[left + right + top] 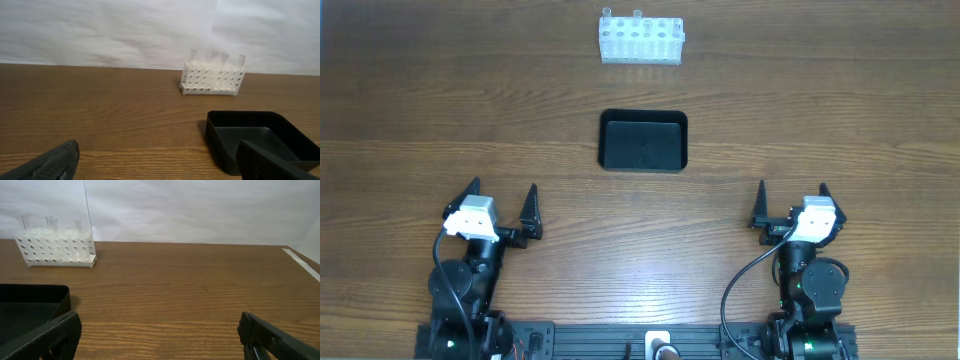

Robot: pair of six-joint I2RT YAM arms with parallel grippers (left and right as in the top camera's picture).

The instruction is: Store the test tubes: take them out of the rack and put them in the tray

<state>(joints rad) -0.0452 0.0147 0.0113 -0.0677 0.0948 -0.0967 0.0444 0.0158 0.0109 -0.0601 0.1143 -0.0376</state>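
The test tubes [607,14] stand upright in the white rack [641,42], which sits mid-way along the worktop's [840,100] far edge with its long side parallel to it. The black tray [603,140] lies just in front. Near the near edge, the left gripper [503,192] and right gripper [791,192] hang released, jaws wide, holding nothing. The tubes lie ahead beyond the tray, and I'd say neither of the 2 arms is clearly nearer. I can read no writing.
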